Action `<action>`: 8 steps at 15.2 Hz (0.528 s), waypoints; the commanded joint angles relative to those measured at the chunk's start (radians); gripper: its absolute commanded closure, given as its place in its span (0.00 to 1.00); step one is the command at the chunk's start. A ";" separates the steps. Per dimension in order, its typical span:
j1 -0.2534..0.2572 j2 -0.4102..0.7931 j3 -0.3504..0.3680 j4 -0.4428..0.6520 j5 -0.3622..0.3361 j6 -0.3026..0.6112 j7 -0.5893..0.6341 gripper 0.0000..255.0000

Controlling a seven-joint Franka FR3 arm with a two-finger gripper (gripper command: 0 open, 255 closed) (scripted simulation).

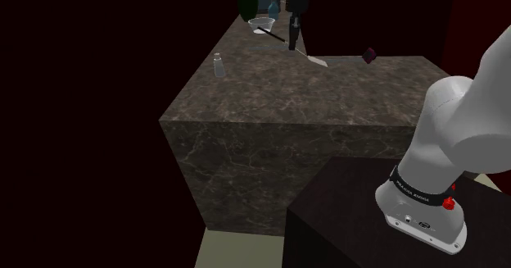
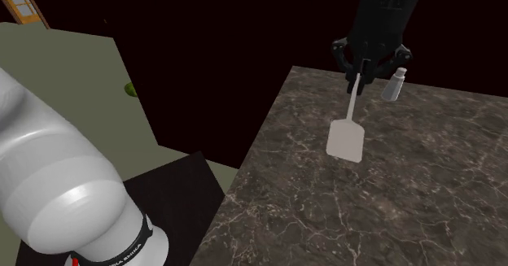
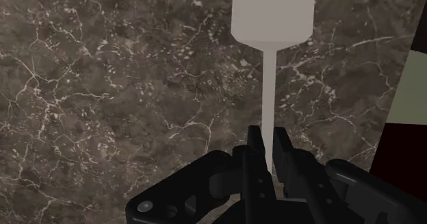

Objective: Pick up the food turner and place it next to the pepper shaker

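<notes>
- A dark marble-patterned bench point(image 1: 360, 94) with pale veins stands in front of a black area, and a strip of pale floor point(image 1: 237, 250) shows below it.
- The white arm rises from the dark stand point(image 1: 344, 217) at the shoulder view's lower right and reaches the far part of the bench.
- The end effector point(image 2: 364, 76) points downward, its two black fingers point(image 3: 254, 144) pinching the thin shaft of the food turner point(image 2: 346, 138).
- The food turner's pale flat blade slopes away from the fingers over the marble. Whether it touches the bench cannot be told.
- The pepper shaker point(image 1: 219, 65) stands upright near the bench's edge, to the shoulder view's left of the food turner and apart from it.
- A clear glass bowl point(image 1: 262, 24) sits just beyond the end effector in the shoulder view.
- A small dark purple object point(image 1: 369, 56) lies to the shoulder view's right.
</notes>
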 commanded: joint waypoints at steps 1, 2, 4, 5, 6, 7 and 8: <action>0.016 0.078 -0.002 0.069 0.042 0.000 -0.003 1.00; 0.022 0.117 -0.002 0.106 0.062 -0.004 -0.005 1.00; 0.030 0.195 0.000 0.186 0.104 -0.016 -0.008 1.00; 0.031 0.235 0.001 0.228 0.125 -0.024 -0.010 1.00; 0.031 0.275 0.003 0.272 0.146 -0.034 -0.012 1.00; 0.030 0.316 0.006 0.318 0.166 -0.045 -0.013 1.00; 0.026 0.357 0.010 0.367 0.187 -0.057 -0.013 1.00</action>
